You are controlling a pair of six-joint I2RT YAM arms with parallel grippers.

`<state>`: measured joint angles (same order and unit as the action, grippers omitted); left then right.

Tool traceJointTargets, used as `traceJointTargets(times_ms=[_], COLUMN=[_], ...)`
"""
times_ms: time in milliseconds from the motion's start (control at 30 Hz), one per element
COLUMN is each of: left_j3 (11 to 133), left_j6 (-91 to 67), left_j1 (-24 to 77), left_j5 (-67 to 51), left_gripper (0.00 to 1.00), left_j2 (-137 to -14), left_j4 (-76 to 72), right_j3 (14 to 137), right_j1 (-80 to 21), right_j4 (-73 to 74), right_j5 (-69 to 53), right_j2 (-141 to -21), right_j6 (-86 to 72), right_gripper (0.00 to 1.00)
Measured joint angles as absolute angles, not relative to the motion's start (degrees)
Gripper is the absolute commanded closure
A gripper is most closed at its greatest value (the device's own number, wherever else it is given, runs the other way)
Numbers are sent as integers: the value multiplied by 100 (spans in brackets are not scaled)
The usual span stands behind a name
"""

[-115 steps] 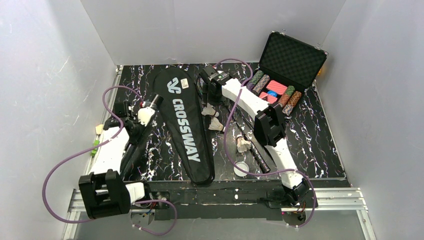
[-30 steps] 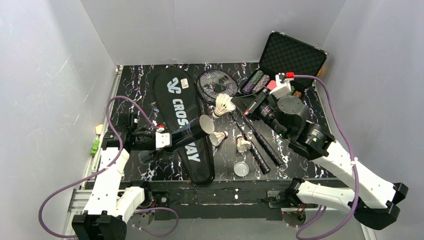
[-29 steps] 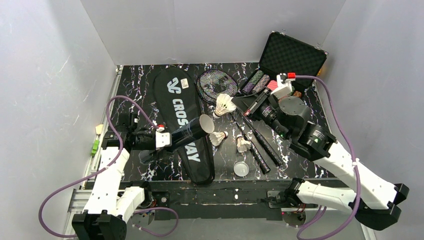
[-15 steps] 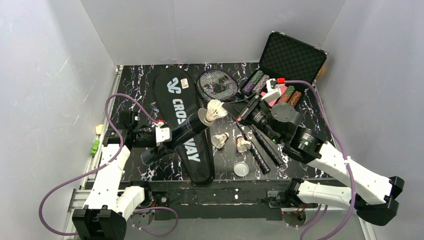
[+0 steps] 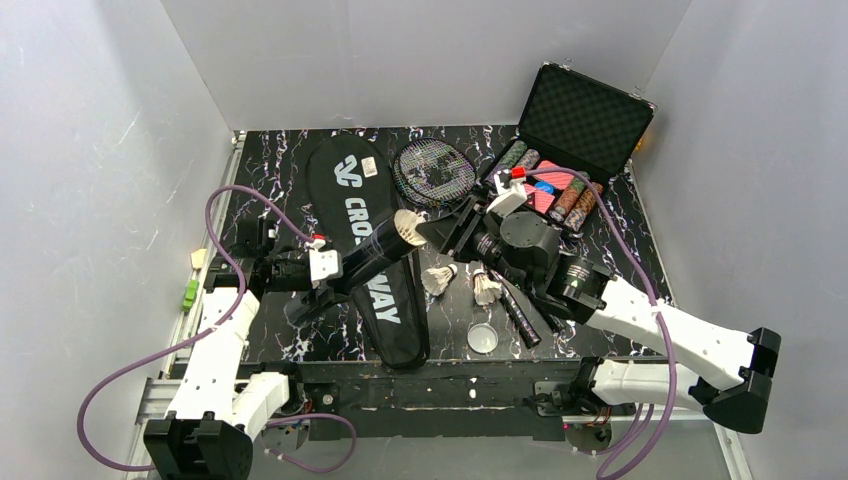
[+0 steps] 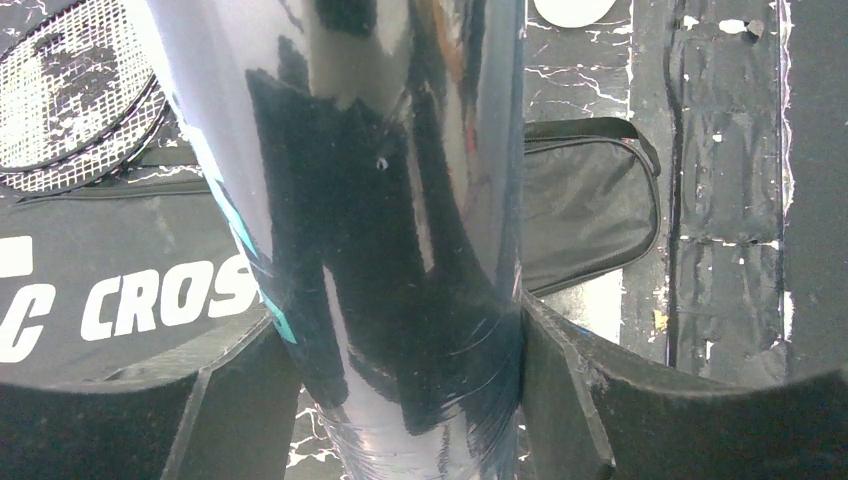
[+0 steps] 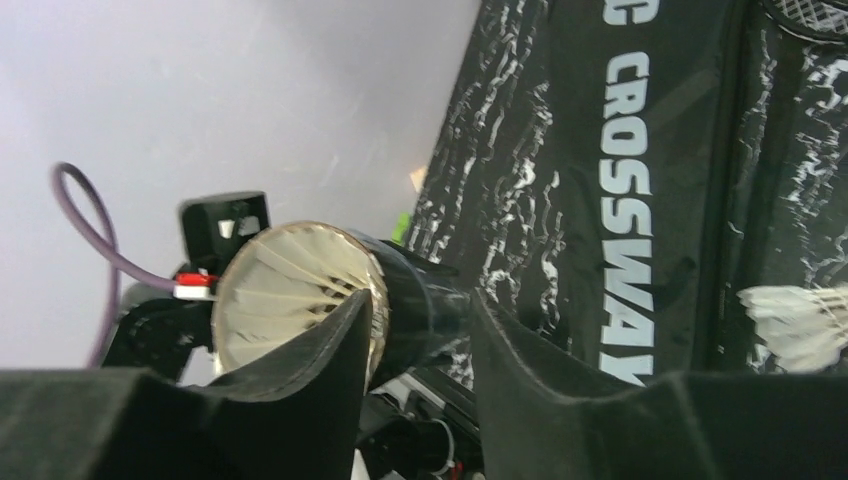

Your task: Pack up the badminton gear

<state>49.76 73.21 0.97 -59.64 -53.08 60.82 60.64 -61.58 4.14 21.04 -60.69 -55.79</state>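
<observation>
The left arm [image 5: 222, 340] rose from its base at the near edge, bent, and reached right with its wrist level. The left hand [image 5: 340, 270] was clamped on the black tube [image 5: 378, 253], one finger [image 6: 235, 400] on either side, holding it tilted above the bench. The right arm [image 5: 660, 325] swung out to a low elbow on the right, then stretched back left. The right hand [image 5: 447, 230] pointed at the tube's mouth, its fingers [image 7: 330, 360] parted and gripping nothing.
</observation>
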Motion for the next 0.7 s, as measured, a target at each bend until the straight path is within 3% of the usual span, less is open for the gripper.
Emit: traceJointTargets(times_ms=[400,700], left_j3=[4978,4969], left_j6=[7284,7253], left_j1=[104,104], left_j5=[-5961,-5907], left_gripper=[100,100], left_j2=[-5317,-5315], left_j4=[6055,6031], right_j3=[6097,6997], right_j1=[-6202,-6206], right_j4=[1057,1831], right_j5=[2226,1852], right_j2=[-5706,-6464], right_j6=[-5116,-4836], right_gripper=[29,18])
